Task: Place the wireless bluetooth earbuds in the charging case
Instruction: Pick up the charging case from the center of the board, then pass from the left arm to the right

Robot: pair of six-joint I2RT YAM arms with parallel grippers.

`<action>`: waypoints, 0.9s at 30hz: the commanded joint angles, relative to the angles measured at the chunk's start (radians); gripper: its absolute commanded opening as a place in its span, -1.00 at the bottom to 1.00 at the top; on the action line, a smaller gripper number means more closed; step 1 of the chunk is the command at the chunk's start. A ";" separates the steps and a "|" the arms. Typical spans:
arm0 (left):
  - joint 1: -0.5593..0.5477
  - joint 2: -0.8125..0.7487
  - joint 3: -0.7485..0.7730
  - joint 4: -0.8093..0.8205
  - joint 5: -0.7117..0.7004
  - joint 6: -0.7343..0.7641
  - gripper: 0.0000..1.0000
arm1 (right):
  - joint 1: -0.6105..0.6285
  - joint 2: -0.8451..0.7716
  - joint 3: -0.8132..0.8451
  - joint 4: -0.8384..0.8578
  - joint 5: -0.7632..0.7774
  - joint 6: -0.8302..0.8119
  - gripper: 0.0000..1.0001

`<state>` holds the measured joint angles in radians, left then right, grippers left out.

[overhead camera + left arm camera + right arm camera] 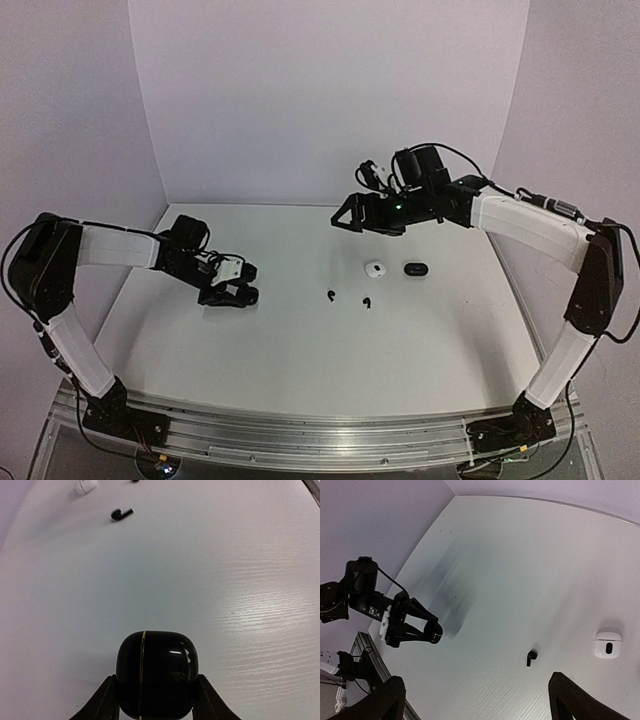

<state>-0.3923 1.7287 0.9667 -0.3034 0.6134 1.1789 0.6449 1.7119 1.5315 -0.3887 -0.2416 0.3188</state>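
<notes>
Left wrist view: my left gripper [156, 680] is clamped on a black charging case [156, 660] that looks shut; a black earbud [121, 514] lies on the table [240, 580] toward 11 o'clock. My right gripper [476, 680] hangs spread wide, a white case [608, 645] at its 3 o'clock. I'd hold the black charging case level and steady, get its lid up first, then pinch the earbud by its stem.

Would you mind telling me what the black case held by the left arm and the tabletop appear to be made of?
The black case: likely hard moulded plastic, glossy; it shows a sharp highlight and a thin gold-coloured seam. The tabletop: white, with fine wood-grain ridges and a soft sheen, probably laminate or painted board; the look leaves that open.
</notes>
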 commanded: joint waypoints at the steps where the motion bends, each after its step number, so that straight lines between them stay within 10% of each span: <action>1: -0.007 -0.247 -0.067 0.213 0.097 0.050 -0.60 | 0.057 0.052 0.004 0.119 -0.058 0.095 0.96; 20: -0.090 -0.490 -0.157 0.349 0.045 0.159 -0.63 | 0.282 0.272 0.117 0.432 -0.163 0.165 0.69; 27: -0.099 -0.502 -0.157 0.351 0.071 0.146 -0.63 | 0.286 0.321 0.150 0.445 -0.134 0.182 0.29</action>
<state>-0.4844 1.2672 0.8032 0.0116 0.6540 1.3308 0.9260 2.0028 1.6243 0.0044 -0.3788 0.4839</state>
